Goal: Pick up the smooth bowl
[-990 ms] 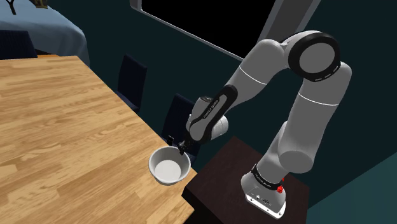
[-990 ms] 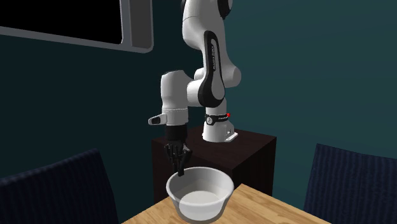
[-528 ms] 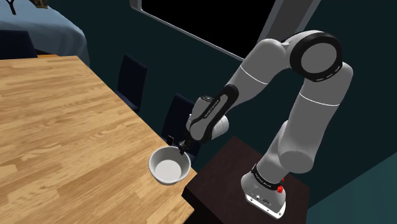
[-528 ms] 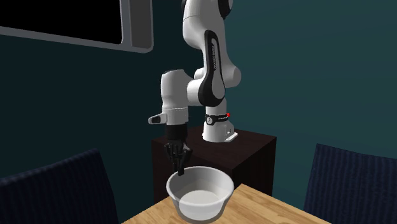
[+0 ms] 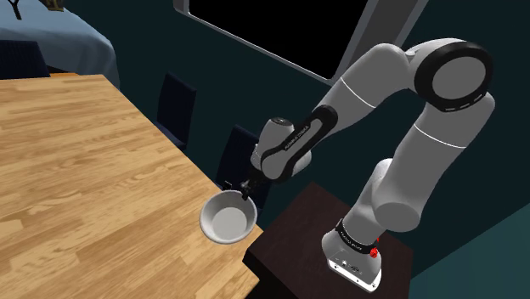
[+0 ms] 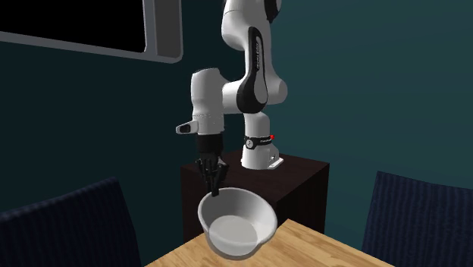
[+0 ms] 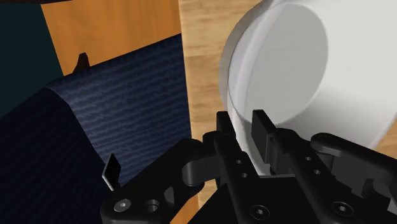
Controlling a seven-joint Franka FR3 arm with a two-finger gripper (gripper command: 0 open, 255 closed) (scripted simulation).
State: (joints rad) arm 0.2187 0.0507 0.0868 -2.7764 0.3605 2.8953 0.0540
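Your end effector (image 7: 245,127): fingers nearly closed, pinching rim of white bowl (image 7: 286,70). Bowl tilted over bench (image 5: 85,170) corner, at end effector's 7 o'clock in shoulder view. Blue chair (image 7: 127,108) past bench edge.

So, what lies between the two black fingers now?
The rim of the white bowl: in the wrist view the fingers clasp its wall, one on each side, with nothing else between them.

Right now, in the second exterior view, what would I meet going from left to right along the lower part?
dark blue chair back → white bowl → second dark blue chair back
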